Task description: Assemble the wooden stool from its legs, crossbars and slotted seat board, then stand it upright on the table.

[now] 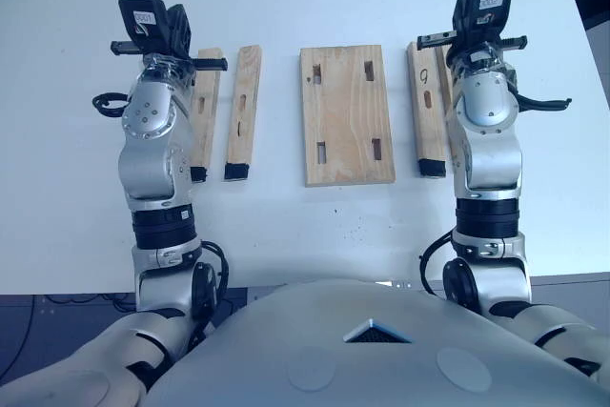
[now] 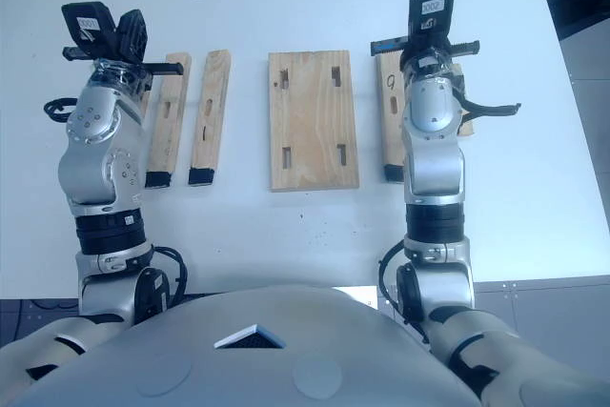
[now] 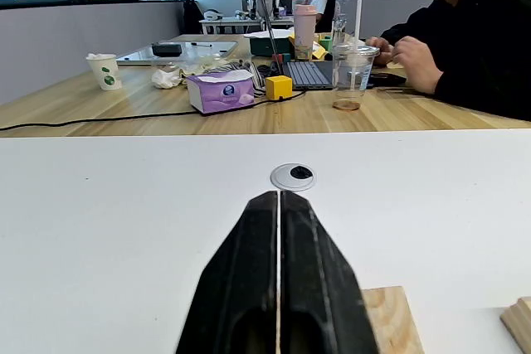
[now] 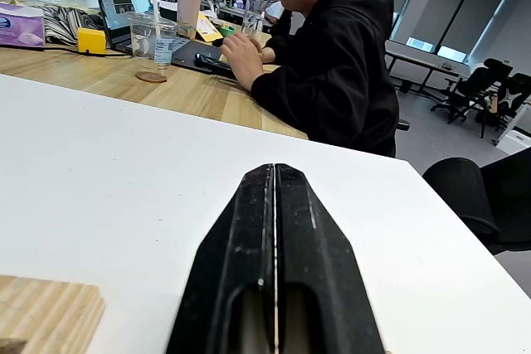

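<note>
Across the middle of the white table surface, the pale slotted wooden seat board lay flat between loose black-tipped wooden legs, apparently staged for pickup, while the left gripper and right gripper hovered over the outer legs, pinched together and empty.

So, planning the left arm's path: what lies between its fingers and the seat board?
In the left eye view, two slotted leg planks lie between the left fingers and the seat board, with bare table on either side of the right one.

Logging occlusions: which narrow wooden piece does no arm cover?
The piece just left of the seat board; others sit partly under the left arm or right arm.
</note>
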